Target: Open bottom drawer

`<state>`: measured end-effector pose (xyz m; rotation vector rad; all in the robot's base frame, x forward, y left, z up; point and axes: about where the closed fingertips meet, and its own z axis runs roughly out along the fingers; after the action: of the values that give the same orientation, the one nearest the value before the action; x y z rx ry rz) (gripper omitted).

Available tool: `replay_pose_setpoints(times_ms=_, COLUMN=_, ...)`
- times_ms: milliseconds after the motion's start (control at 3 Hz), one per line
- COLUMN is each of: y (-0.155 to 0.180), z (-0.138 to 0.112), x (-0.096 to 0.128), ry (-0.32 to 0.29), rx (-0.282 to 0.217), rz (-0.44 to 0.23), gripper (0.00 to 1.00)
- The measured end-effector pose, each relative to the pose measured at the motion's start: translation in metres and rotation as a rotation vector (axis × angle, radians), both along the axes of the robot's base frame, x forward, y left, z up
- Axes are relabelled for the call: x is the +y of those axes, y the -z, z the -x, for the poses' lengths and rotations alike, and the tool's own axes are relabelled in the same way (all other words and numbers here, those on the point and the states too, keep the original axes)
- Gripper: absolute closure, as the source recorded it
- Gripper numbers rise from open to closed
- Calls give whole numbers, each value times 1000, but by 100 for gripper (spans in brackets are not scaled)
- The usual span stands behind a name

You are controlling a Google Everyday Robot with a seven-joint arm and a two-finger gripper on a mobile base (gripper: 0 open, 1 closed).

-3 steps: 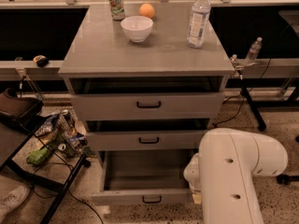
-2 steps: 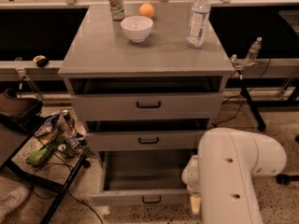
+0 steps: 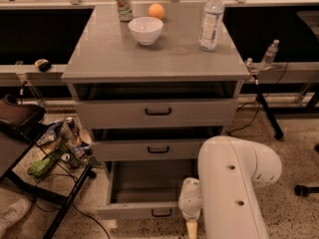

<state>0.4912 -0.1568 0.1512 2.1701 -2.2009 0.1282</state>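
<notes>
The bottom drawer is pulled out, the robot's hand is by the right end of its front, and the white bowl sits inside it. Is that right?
Not quite. The camera view shows the white bowl on the cabinet top, not in the drawer. The rest holds: the bottom drawer is pulled out, and the hand is by the right end of its front.

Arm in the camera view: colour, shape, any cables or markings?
The arm is a bulky, smooth white shell with rounded ends and two small dark holes on its face. No cables or lettering show. A smaller rounded white segment at its lower left ends in the pincer, a tan tapered tip at the view's bottom edge, just right of the handle of the bottom drawer.
</notes>
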Motion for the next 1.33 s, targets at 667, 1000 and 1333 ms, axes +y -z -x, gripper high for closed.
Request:
replay_pose_setpoints(times_ms=667, y=3, z=6, x=1, ry=3, rx=23, rz=-5, gripper=25)
replay_pose_setpoints(times_ms=1000, y=3, z=18, x=-5, ry=21, rx=49, rz=5, gripper=49)
replay_pose_setpoints(times_ms=1333, y=-3, z=19, x=-4, ry=26, rx=51, rz=7, gripper=79)
